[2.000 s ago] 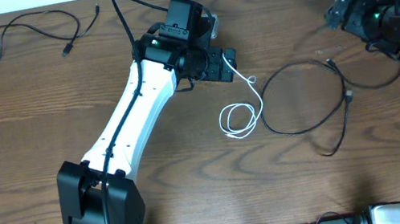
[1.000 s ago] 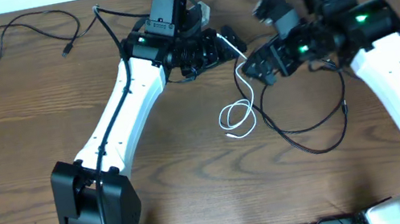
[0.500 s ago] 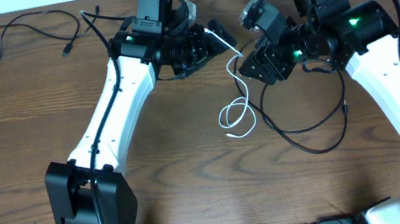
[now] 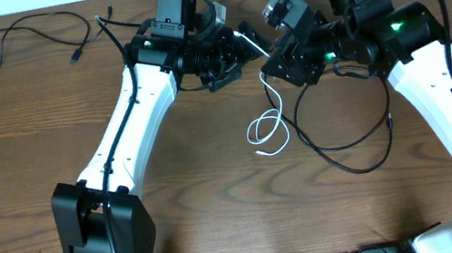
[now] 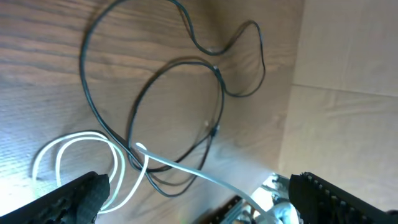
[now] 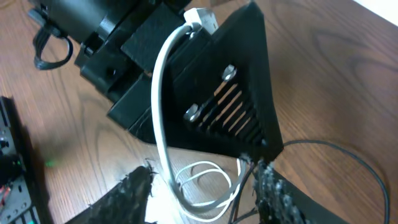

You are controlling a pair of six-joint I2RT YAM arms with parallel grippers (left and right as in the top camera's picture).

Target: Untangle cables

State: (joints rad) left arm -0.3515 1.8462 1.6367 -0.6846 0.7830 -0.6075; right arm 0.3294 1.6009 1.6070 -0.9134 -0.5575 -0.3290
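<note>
1. Hovering over the back middle of the wooden table (image 4: 221,205), the left tool (image 4: 243,50) and the right tool (image 4: 275,63) meet almost tip to tip.
2. The left tool is released, its fingers spread wide. The left wrist view shows the white cable (image 6: 156,106) running through the gap between them, unpinched.
3. The white cable's plug (image 6: 202,17) sits at the top of one left finger (image 6: 230,106), and the cord arcs down along that finger's side.
4. The right tool stands partly parted, with one ridged pad (image 6: 134,196) on either side of the hanging cord. A clear gap shows toward the far pad. Contact with the near pad is hard to judge, but the tool does not look clenched.
5. The rest of the white cable lies coiled on the table just in front of both tools.
6. A long black cable (image 4: 346,148) loops on the table to the right of the coil, crossing the coil's edge.
7. A second black cable (image 4: 8,31) lies well apart, at the table's back left corner.
</note>
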